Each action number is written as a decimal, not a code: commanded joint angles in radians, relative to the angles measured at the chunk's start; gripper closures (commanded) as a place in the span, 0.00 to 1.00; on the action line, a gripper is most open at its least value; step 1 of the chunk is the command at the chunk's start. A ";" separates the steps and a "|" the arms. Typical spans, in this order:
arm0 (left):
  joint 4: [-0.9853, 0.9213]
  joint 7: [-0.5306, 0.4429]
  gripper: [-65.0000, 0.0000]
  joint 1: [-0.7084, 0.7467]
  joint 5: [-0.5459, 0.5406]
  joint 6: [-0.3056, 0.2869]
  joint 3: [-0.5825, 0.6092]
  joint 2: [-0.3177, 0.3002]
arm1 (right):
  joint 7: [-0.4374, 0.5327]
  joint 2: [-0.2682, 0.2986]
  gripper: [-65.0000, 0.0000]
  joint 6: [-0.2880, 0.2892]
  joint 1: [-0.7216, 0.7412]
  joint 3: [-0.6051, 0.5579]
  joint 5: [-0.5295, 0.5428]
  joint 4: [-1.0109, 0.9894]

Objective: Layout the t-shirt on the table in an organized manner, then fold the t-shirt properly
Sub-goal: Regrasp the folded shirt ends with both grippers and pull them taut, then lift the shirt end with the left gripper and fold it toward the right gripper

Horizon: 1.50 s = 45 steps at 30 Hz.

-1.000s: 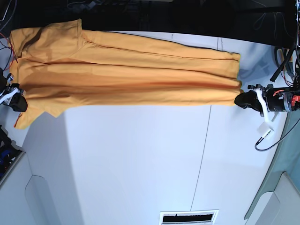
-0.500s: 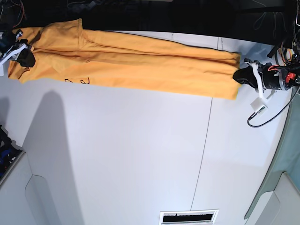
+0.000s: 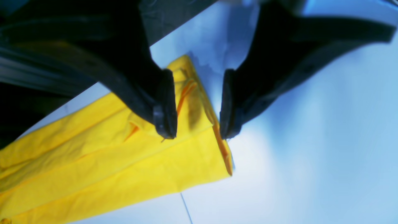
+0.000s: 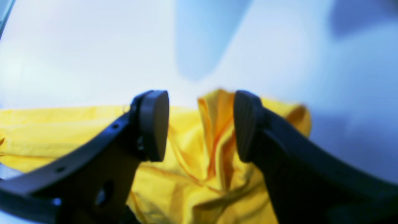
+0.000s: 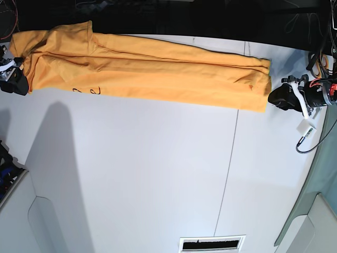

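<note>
**Both pincers parted at the ends of the shirt**

The t-shirt point(image 5: 142, 68) lay folded into a long narrow band across the far part of the white surface point(image 5: 158, 174), running from one side almost to the other. A little thin black lettering showed along its near edge, toward the end where my right pincer point(image 5: 16, 81) was.

My left pincer point(image 3: 194, 105) stood released, its two black fingers point(image 3: 164, 105) parted above the hemmed end of the shirt, with nothing clamped between them. In the overhead view it sat just beside that end, a thin dark seam point(image 5: 227, 168) crossing the surface nearby.

My right pincer was likewise released. Its pads point(image 4: 154, 124) were spread wide, and a bunched fold of yellow cloth rose in the gap between them; I could not tell whether either pad touched it.
</note>
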 commanded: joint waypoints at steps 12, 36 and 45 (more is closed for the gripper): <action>-0.189 -0.243 0.40 0.036 0.136 0.019 -0.043 0.069 | 0.225 0.022 1.00 0.005 0.002 -0.170 -0.303 -0.183; -0.208 -0.061 0.49 0.035 -0.072 -0.006 -0.059 0.196 | 0.280 0.020 1.00 0.005 0.053 -0.238 -0.260 -0.385; -0.041 -0.044 1.00 0.036 -0.046 -0.006 -0.061 0.144 | 0.280 0.020 1.00 0.005 0.053 -0.238 -0.235 -0.385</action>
